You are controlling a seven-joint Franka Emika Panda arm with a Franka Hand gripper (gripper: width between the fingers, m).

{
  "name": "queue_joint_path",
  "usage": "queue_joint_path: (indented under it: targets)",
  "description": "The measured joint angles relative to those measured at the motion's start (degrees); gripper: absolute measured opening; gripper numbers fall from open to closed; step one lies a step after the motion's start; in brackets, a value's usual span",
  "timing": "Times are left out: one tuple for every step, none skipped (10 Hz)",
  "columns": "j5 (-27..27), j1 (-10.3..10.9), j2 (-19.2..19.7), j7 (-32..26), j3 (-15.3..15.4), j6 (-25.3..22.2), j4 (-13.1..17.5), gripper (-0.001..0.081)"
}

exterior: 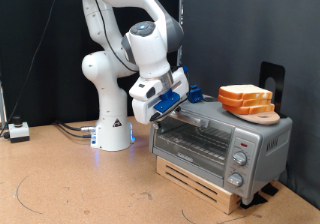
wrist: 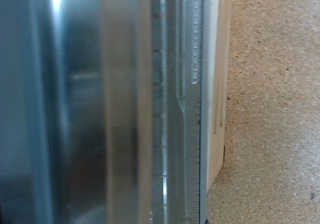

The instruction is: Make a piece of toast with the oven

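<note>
One arm stands on the bench (exterior: 60,174) at the exterior view's left, its pincer (exterior: 172,102) at the upper left corner of the oven (exterior: 222,144); whether it is wide or narrow I cannot tell. Bread slices (exterior: 245,97) sit on a board on top, rightward. Judged risk: the pincer slipping off the door handle, or jolting the bread.

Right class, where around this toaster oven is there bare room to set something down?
The brown tabletop in front of the robot base is bare. The toaster oven top is crowded: bread slices sit there, and the gripper is at its edge.
</note>
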Motion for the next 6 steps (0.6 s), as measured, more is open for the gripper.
queue_joint_path:
  targets:
    - [-0.3,-0.6,0.1,0.0,-0.7,0.1,0.1,0.0809]
    - [-0.9,-1.2,0.4,-0.1,-1.3,0.4,0.4,0.0809]
    - [-1.6,-1.9,0.9,-0.1,-1.8,0.6,0.7,0.0809]
    - [-2.0,-2.4,1.8,-0.1,-2.3,0.6,1.4,0.0809]
    - [-2.2,-2.7,2.9,-0.1,-2.7,1.1,2.1,0.0809]
    - [-2.4,-2.9,4.2,-0.1,-3.1,2.0,2.7,0.0809]
